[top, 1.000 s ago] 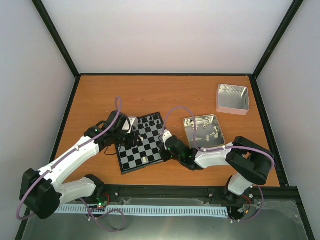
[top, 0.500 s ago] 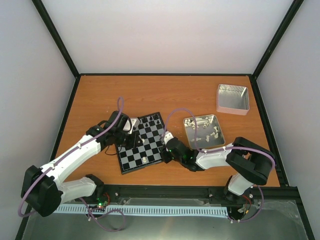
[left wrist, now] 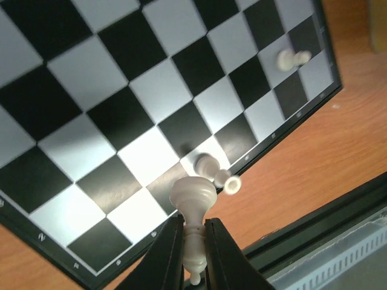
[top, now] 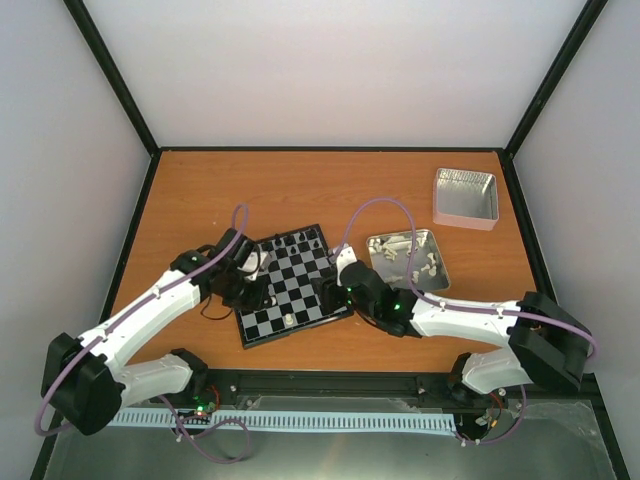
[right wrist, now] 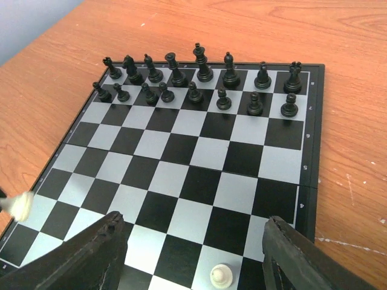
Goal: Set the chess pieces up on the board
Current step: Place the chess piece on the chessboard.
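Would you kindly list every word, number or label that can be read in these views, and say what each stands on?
"6": faint, on the right-hand black rim of the small black-and-silver chessboard, right wrist view.
"5": same rim, one row nearer.
"4": same rim, one row nearer again.
Other pale rim marks, in both wrist views: too small or blurred to read.
Nothing else shows text.

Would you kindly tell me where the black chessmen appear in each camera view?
Top external: black chessmen in two rows along the far edge of the board.
Left wrist: not in it.
Right wrist: two rows across the top of the picture.
Shared landmark: the board's black rim, visible in all three.
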You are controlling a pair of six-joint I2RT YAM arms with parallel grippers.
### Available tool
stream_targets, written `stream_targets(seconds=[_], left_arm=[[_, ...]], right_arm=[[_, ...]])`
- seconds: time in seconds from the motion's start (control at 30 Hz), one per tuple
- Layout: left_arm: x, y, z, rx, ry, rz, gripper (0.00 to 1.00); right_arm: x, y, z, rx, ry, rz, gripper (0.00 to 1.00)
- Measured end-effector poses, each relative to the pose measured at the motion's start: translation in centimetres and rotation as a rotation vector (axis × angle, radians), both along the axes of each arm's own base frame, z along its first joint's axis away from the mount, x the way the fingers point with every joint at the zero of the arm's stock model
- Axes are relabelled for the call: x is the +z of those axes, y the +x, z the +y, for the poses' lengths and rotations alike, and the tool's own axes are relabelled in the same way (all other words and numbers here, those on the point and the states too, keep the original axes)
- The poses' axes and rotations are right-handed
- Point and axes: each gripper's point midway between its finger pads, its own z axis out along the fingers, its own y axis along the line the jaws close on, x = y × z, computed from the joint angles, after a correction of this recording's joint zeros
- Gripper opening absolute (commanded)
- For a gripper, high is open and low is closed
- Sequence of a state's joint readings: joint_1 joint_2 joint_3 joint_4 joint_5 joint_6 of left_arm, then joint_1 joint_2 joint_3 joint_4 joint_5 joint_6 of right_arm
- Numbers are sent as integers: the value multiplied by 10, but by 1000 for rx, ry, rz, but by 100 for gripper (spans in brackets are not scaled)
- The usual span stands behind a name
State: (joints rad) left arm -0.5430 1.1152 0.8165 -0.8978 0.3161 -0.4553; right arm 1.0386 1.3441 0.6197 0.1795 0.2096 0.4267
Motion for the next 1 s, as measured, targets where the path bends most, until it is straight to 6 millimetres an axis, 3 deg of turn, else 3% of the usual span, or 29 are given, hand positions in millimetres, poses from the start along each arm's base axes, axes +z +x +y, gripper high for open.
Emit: stream_targets(seconds=[0.2, 0.53, 1.0], left_arm=[[-16, -23, 12, 5, 51, 106, 5], [-46, -48, 5, -74, 152, 254, 7], [-62, -47, -2, -95, 189, 308, 9]], right_arm=[[-3, 1, -7, -33, -37, 24, 63], [0, 3, -19, -94, -43, 32, 64], [1, 4, -31, -132, -35, 29, 64]])
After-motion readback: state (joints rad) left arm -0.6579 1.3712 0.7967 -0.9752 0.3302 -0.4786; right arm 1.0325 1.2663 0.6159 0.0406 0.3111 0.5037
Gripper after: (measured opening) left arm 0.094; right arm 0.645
